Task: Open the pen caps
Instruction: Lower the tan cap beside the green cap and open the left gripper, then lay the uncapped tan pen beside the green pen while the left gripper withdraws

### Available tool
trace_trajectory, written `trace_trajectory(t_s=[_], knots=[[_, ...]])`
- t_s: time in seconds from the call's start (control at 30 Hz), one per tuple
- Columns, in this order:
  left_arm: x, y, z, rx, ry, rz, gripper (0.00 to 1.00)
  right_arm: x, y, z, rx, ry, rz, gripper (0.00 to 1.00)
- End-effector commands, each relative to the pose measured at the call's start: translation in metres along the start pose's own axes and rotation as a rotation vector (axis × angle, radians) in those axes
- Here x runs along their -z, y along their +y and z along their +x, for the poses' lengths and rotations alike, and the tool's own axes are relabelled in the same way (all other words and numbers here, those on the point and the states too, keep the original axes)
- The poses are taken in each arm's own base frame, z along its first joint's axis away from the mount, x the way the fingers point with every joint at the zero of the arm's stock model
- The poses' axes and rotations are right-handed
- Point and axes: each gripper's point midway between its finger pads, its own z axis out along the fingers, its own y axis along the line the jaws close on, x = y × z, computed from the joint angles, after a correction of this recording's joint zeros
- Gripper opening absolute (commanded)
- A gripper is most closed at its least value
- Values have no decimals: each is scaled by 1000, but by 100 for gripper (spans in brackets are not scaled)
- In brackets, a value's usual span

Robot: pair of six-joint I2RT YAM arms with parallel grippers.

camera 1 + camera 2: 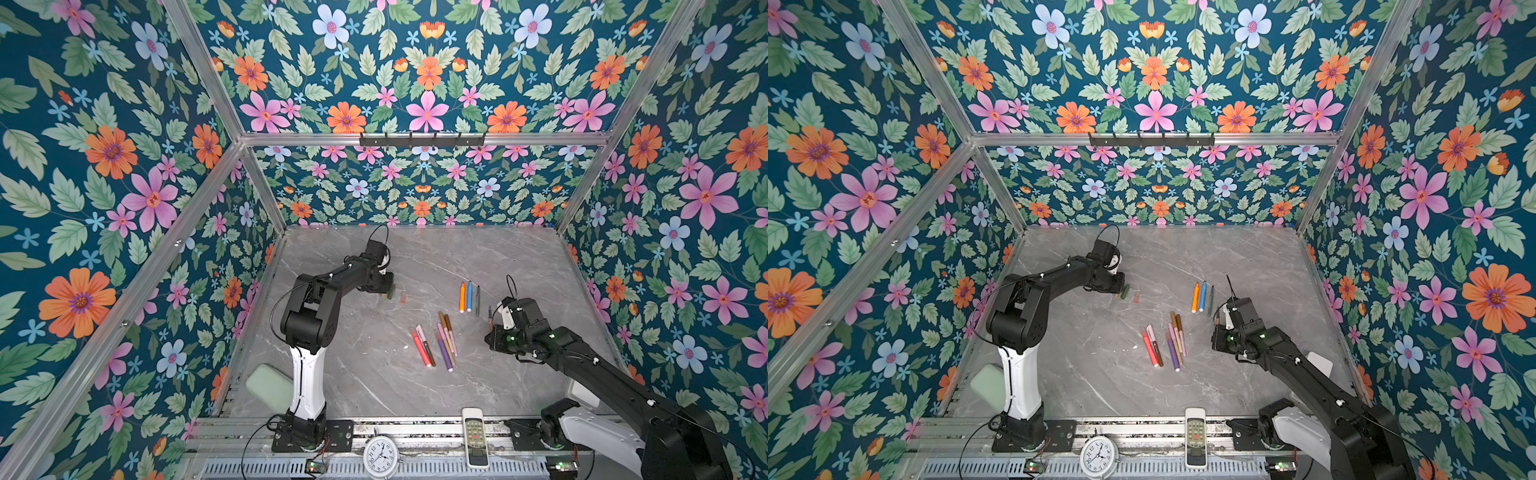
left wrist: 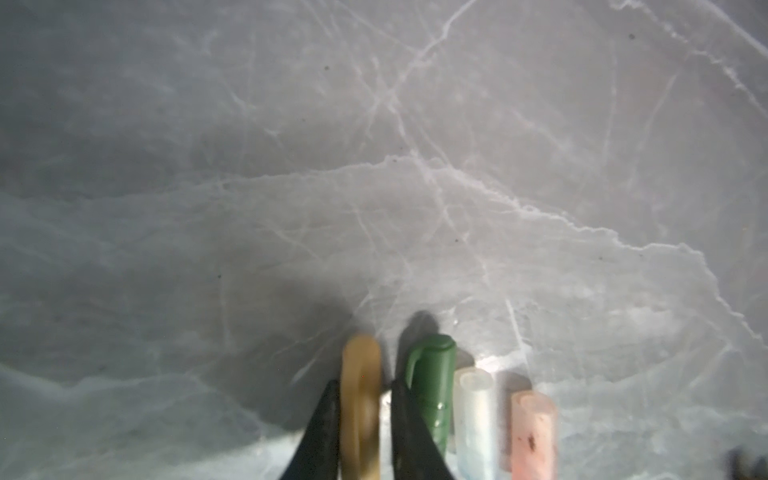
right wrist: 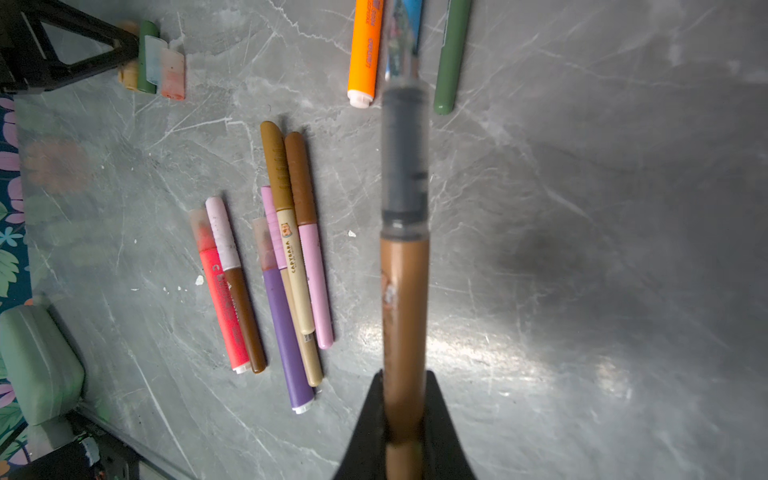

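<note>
- My left gripper [image 2: 362, 384] is down at the table [image 2: 374, 166], its jaws on either side of the tan cap [image 2: 360, 361]. A sliver of table shows between that cap and one jaw, so I read the jaws as slightly parted rather than clamped. The cap looks blurred.
- The tan cap ends a row of four loose caps lying side by side. Next to it is the green cap [image 2: 432, 382], then the clear cap [image 2: 473, 415], then the pink cap [image 2: 534, 432]. In both top views the row sits left of mid-table, right at the gripper.
- My right gripper [image 3: 405, 374] is closed on the brown pen [image 3: 405, 291], gripping its rear end. The grey translucent front part sticks out ahead, and its far tip is too blurred to read.
- Just beyond that pen, three pens lie parallel and close together: the orange pen [image 1: 462, 297], the blue pen [image 1: 469, 296] and the green pen [image 1: 478, 300].
- Six capped pens [image 3: 286, 249] lie in a loose bunch mid-table, between the two arms, some of them touching.
- At the front rail I see the remote [image 1: 474, 436] and the clock [image 1: 380, 455]. A pale green pad [image 1: 270, 386] lies by the left arm's base.
</note>
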Motion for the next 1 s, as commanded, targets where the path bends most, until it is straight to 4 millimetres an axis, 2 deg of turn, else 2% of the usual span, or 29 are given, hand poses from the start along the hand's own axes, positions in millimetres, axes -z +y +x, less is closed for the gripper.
trace_trajectory(t_s=[0.0, 0.1, 0.3, 0.37, 0.47, 0.57, 0.67, 0.8, 0.9, 0.97], knots=[[1, 1, 4, 10, 17, -4, 37, 2, 0, -2, -12, -8, 1, 0], [3, -1, 1, 20, 6, -1, 42, 2, 1, -2, -7, -2, 3, 0], [23, -2, -11, 36, -43, -10, 43, 1, 0, -7, 1, 13, 34, 0], [36, -4, -15, 46, -72, -6, 43, -1, -1, -12, 8, 23, 54, 0], [67, -11, -19, 64, -142, 23, 42, -5, -1, -25, -14, 39, 50, 0], [109, -22, -16, 64, -233, 90, 41, -16, -3, -42, -66, 59, 7, 0], [152, -27, 0, 52, -308, 132, 40, -30, -9, -60, -105, 69, -10, 0], [201, -28, 35, 53, -358, 162, 41, -49, -15, -83, -93, 78, 12, 0], [219, -23, 65, 54, -365, 157, 42, -58, -20, -97, -95, 65, 36, 0], [224, -16, 82, 48, -355, 130, 42, -62, -24, -104, -100, 52, 45, 0]])
